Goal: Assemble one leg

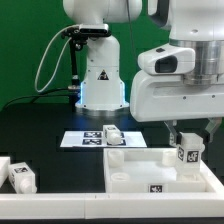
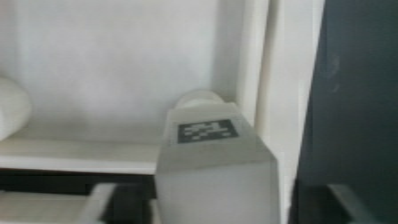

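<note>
My gripper (image 1: 188, 148) is closing on a stubby white leg (image 1: 187, 153) with a square tag on it. The leg stands upright over the near right corner of the large white panel (image 1: 135, 172). In the wrist view the leg (image 2: 210, 140) stands between my dark fingers (image 2: 111, 200), its far end close to the inner corner of the panel's raised rim (image 2: 267, 70). Whether the leg touches the panel floor is hidden. A second leg (image 1: 113, 133) lies on the marker board (image 1: 80, 139).
Another tagged white part (image 1: 20, 177) lies at the exterior view's left front, next to a white bar (image 1: 4, 166). The arm's base (image 1: 100, 75) stands behind the marker board. A rounded white shape (image 2: 9, 105) shows at the edge of the wrist view.
</note>
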